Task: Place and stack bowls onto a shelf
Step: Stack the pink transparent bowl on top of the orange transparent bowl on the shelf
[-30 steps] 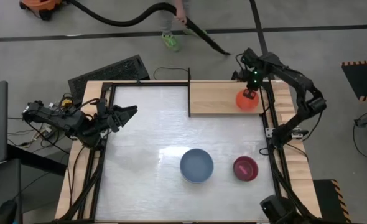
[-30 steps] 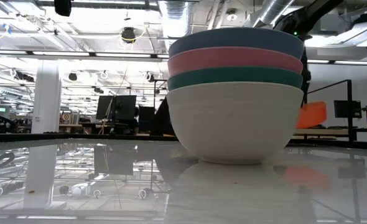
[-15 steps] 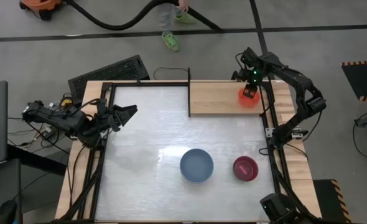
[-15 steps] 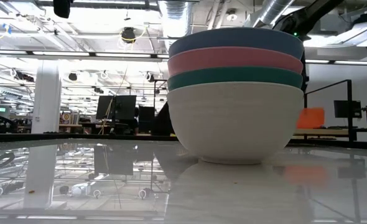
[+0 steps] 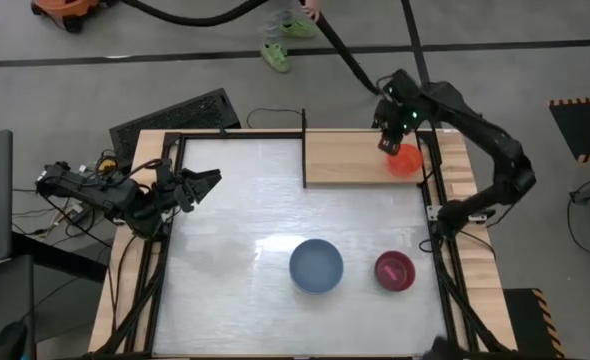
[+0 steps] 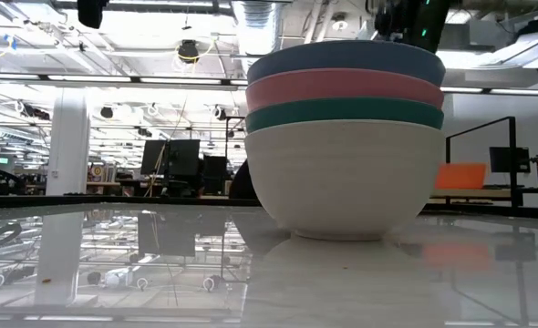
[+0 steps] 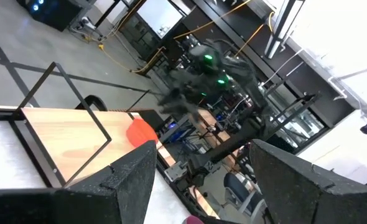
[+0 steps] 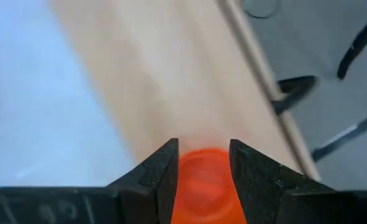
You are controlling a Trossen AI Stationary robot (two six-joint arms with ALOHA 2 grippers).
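Observation:
A red bowl (image 5: 406,163) sits on the right end of the wooden shelf (image 5: 350,158), open side up as far as my right wrist view shows (image 8: 203,180). My right gripper (image 5: 392,138) hangs open just above it, its fingers apart over the bowl and touching nothing. In the low view the bowl (image 6: 460,176) lies flat on the shelf. A stack of larger bowls, blue on top (image 5: 316,266), stands on the white tabletop. It is blue, pink, teal and white in the low view (image 6: 345,137). My left gripper (image 5: 207,181) waits open at the table's left edge.
A maroon bowl (image 5: 395,270) stands near the table's right front, right of the blue stack. Black metal posts (image 5: 305,140) frame the shelf. The shelf's left part (image 7: 65,134) is bare wood. A person's feet (image 5: 275,60) and a black hose lie on the floor beyond the far edge.
My right gripper has let go of the red bowl, risen and drawn a little toward the far edge. The bowl, tilted in the hold a second ago, now lies flat on the shelf's right end, slightly farther right.

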